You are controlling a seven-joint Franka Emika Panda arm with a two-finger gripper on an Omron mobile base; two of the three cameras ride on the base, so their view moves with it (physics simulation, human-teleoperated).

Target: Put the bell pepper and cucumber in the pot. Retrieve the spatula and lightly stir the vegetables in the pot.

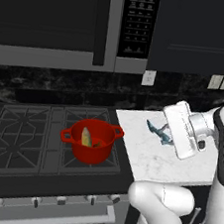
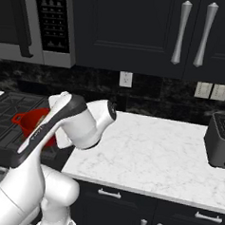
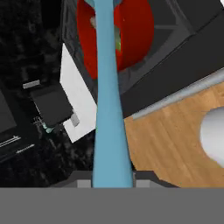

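The red pot (image 1: 91,140) stands on the stove's right front burner. Inside it lie the long yellow-green cucumber and a small brownish piece, probably the bell pepper. My gripper (image 1: 167,136) hangs over the marble counter to the right of the pot, shut on the light-blue spatula (image 1: 157,130), whose free end points left toward the stove. In the hand view the spatula (image 3: 109,109) runs from my gripper (image 3: 111,181) straight up across the pot (image 3: 138,39), with the pepper (image 3: 92,21) and yellow-green cucumber (image 3: 118,41) showing beside it.
The black gas stove (image 1: 25,137) carries the pot. A white marble counter (image 2: 154,155) stretches right to a dark toaster (image 2: 221,141). A microwave (image 1: 56,21) and dark cabinets (image 2: 139,30) hang overhead. My forearm and wrist hide part of the pot (image 2: 26,120).
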